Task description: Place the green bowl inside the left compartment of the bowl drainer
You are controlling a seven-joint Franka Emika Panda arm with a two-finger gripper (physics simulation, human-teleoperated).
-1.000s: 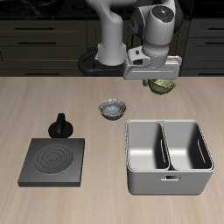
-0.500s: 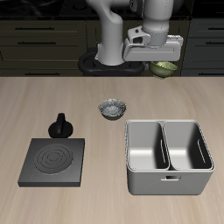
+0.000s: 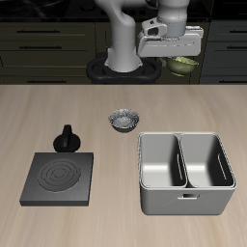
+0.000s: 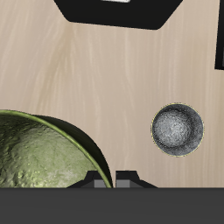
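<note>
The claw (image 3: pixel 181 60) hangs high above the back of the table (image 3: pixel 96 121), closed on the green bowl (image 3: pixel 182 65), which it has lifted well clear of the wood. In the outside view only a part of the bowl shows, peeking out under the white body of the claw against the dark cabinets behind. In the claw's own view the green bowl (image 4: pixel 44 157) fills a large part of the picture, its glossy ribbed wall and thin rim close to the camera, while the fingers themselves are mostly hidden, so how they sit on the rim cannot be made out. The drainer (image 3: pixel 186 173), a grey metal tub with rounded corners and a middle wall that splits it into two deep bins, stands near the table's front edge, well apart from the bowl and much lower than it; both bins hold nothing. A small grey-and-white patterned bowl (image 3: pixel 123 121) sits on the table farther back than the drainer, and it shows too in the claw's view (image 4: pixel 178 129). A flat black square burner plate (image 3: pixel 60 178) lies beside the drainer, with a small black knobbed piece (image 3: pixel 67 139) standing just behind it.
</note>
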